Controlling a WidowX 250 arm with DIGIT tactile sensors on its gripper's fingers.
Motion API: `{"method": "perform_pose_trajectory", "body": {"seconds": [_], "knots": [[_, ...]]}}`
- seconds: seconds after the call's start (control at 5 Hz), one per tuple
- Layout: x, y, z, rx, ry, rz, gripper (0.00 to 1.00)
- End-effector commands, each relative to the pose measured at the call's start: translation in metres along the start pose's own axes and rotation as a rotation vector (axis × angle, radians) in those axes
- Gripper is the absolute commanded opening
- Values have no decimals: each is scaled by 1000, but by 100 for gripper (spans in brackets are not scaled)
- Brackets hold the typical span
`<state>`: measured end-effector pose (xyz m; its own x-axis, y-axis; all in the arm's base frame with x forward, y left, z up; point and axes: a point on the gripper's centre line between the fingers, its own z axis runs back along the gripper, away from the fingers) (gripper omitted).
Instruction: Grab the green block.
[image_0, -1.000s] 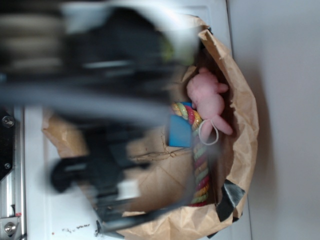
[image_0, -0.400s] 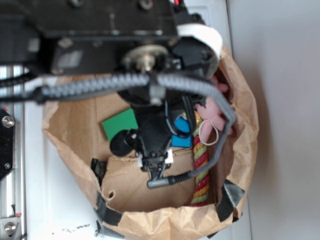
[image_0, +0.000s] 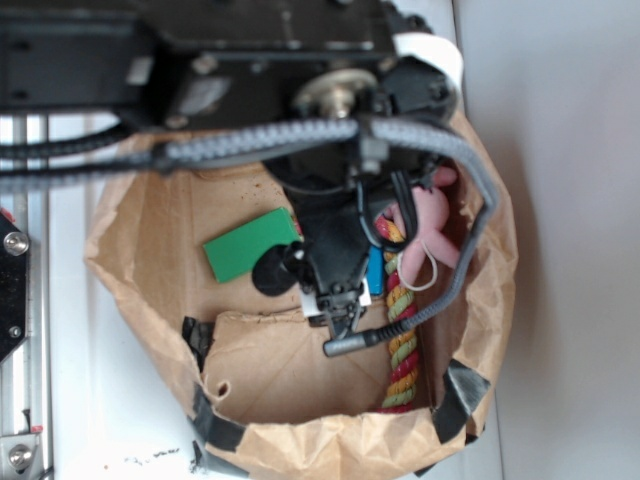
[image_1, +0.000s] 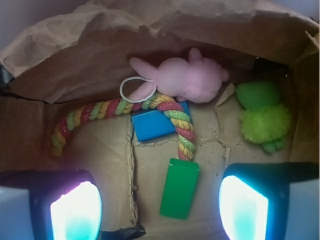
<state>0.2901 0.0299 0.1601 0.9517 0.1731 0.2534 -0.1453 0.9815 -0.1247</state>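
green block (image_1: 179, 188), flat on the paper bag floor (image_1: 210, 150) between the spread fingers of the gripper (image_1: 159, 210) and touching the rope toy (image_1: 182, 132); likely light, rigid and smooth, best pinched across its narrow sides.

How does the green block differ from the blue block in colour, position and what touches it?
The green block is bright green; the blue block is blue. The green block lies nearer the wrist camera, between the fingers of the hand; the blue block lies farther back. The rope crosses the blue block but only reaches the green block's end. Both are smooth, flat, rectangular.
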Motion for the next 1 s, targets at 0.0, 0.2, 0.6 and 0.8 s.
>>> {"method": "perform_pose_trajectory", "body": {"seconds": [0.0, 0.2, 0.6, 0.8], "knots": [[10, 3, 14, 3, -49, -7, 100], [10, 3, 14, 3, -49, -7, 100], [-8, 4, 9, -20, -57, 11, 100], [-25, 4, -6, 1, -34, 24, 100]]}}
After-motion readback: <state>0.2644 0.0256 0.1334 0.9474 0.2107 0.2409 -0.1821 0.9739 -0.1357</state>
